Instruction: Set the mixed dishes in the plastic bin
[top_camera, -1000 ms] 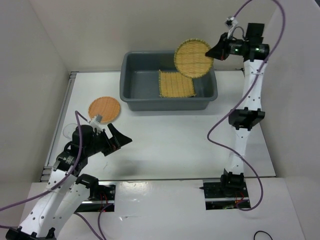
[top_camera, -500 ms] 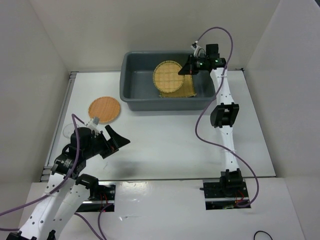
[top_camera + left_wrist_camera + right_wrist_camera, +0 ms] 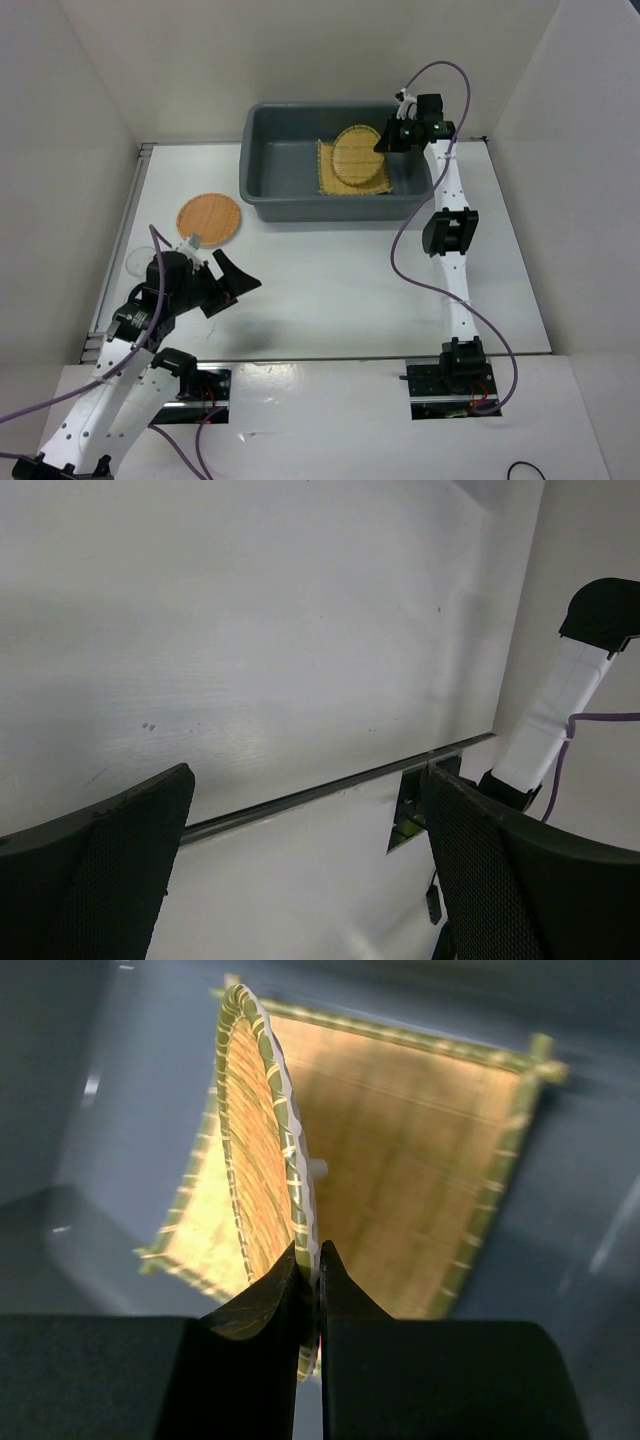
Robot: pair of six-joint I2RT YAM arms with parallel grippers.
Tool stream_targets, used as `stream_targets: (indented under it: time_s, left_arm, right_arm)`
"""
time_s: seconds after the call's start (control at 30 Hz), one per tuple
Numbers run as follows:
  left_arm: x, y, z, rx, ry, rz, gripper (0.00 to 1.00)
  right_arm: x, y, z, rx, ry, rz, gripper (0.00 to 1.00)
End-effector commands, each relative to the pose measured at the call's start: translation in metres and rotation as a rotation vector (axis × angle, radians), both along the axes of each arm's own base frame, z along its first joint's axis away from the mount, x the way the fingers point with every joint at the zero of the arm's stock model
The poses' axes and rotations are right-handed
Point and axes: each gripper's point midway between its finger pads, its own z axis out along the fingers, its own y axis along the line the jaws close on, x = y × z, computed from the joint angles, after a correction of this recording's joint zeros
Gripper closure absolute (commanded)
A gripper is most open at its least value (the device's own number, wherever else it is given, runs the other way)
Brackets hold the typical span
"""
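Observation:
The dark grey plastic bin stands at the back of the table. A square tan woven mat lies on its floor. My right gripper is inside the bin, shut on the rim of the round tan woven disc, which tilts just above the mat. In the right wrist view the disc stands on edge between the jaws. The orange-brown round plate lies on the table at the left, with a clear cup near it. My left gripper hangs open over bare table.
White walls close in the table on the left, back and right. The right arm stretches along the right side of the table. A metal rail marks the table's near edge.
My right gripper has carried the round disc from above the bin's far right corner down into the bin, low over the square mat. The left arm has barely moved.

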Motion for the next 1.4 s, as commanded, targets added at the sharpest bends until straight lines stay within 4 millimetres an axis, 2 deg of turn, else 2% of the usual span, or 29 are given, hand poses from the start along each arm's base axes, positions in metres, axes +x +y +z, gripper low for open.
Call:
stream_targets:
  time_s: [0.0,0.1,0.2,0.23,0.27,0.3,0.33,0.47,0.63,0.77,0.8,0.87,0.9,0.93,0.97,1.0,1.03,1.07,1.1,1.13,1.17,1.2,1.23,1.3,1.33,1.37]
  left_arm:
    - [0.008,0.0,0.017,-0.002,-0.04,0.008,0.0]
    - [0.012,0.001,0.02,0.016,-0.052,0.005,0.0]
    - [0.012,0.006,0.021,0.048,-0.054,0.01,0.0]
    - [0.011,0.008,0.019,0.065,-0.039,0.012,0.0]
    - [0.014,0.009,0.027,0.073,-0.067,0.018,0.0]
    - [0.013,0.01,0.026,0.092,-0.063,0.006,0.0]
    - [0.013,0.013,0.024,0.116,-0.049,0.01,0.0]
    - [0.017,0.02,0.035,0.178,-0.079,0.001,0.0]
    - [0.035,0.026,0.056,0.234,-0.141,0.021,0.0]
    - [0.057,0.035,0.07,0.286,-0.174,0.085,0.0]
    - [0.069,0.049,0.066,0.333,-0.154,0.171,0.0]
    - [0.081,0.063,0.061,0.335,-0.109,0.3,0.0]
    - [0.094,0.066,0.061,0.348,-0.115,0.317,0.0]
    - [0.102,0.068,0.058,0.35,-0.111,0.329,0.0]
    - [0.117,0.075,0.063,0.33,-0.129,0.38,0.0]
    - [0.128,0.079,0.049,0.327,-0.091,0.4,0.0]
    - [0.134,0.08,0.037,0.288,-0.06,0.423,0.0]
    - [0.151,0.092,0.031,0.255,-0.056,0.483,0.0]
    - [0.157,0.097,0.024,0.223,-0.039,0.522,0.0]
    - [0.159,0.1,0.009,0.188,-0.005,0.546,0.0]
    - [0.172,0.103,0.007,0.124,-0.012,0.597,0.0]
    - [0.177,0.112,0.002,0.099,-0.008,0.632,0.0]
    - [0.185,0.115,-0.008,0.091,0.005,0.651,0.0]
    - [0.196,0.121,-0.012,0.108,0.021,0.653,0.0]
    - [0.2,0.127,-0.03,0.145,0.084,0.664,0.0]
    - [0.204,0.128,-0.034,0.177,0.095,0.64,0.0]
  right_arm:
    - [0.015,-0.01,0.016,-0.033,-0.089,-0.04,0.96]
    - [0.016,-0.012,0.009,-0.041,-0.081,-0.05,0.9]
    - [0.018,-0.014,0.002,-0.054,-0.072,-0.065,0.78]
    - [0.018,-0.014,0.002,-0.054,-0.072,-0.065,0.7]
    - [0.018,-0.014,0.002,-0.054,-0.072,-0.065,0.66]
    - [0.017,-0.016,0.0,-0.061,-0.063,-0.073,0.6]
    - [0.017,-0.016,0.0,-0.061,-0.063,-0.073,0.48]
    - [0.017,-0.024,-0.002,-0.074,-0.056,-0.085,0.22]
    - [0.016,-0.043,0.003,-0.105,-0.048,-0.129,0.1]
    - [0.014,-0.071,0.031,-0.131,-0.072,-0.196,0.06]
    - [0.01,-0.075,0.054,-0.123,-0.1,-0.199,0.05]
    - [0.006,-0.09,0.083,-0.103,-0.144,-0.207,0.05]
    - [-0.001,-0.093,0.115,-0.091,-0.195,-0.204,0.02]
    - [-0.005,-0.095,0.135,-0.071,-0.233,-0.189,0.02]
    - [-0.01,-0.109,0.152,-0.063,-0.255,-0.212,0.02]
    - [-0.017,-0.115,0.185,-0.065,-0.321,-0.224,0.02]
    - [-0.024,-0.117,0.201,-0.063,-0.353,-0.209,0.02]
    - [-0.029,-0.123,0.215,-0.092,-0.395,-0.204,0.02]
    - [-0.042,-0.122,0.242,-0.11,-0.448,-0.196,0.02]
    - [-0.049,-0.121,0.251,-0.128,-0.465,-0.187,0.02]
    - [-0.055,-0.117,0.261,-0.15,-0.489,-0.18,0.02]
    - [-0.067,-0.113,0.282,-0.185,-0.542,-0.166,0.02]
    - [-0.072,-0.11,0.289,-0.207,-0.556,-0.175,0.02]
    - [-0.083,-0.107,0.309,-0.233,-0.602,-0.182,0.02]
    - [-0.093,-0.11,0.33,-0.244,-0.649,-0.207,0.02]
    - [-0.098,-0.106,0.339,-0.246,-0.666,-0.21,0.02]
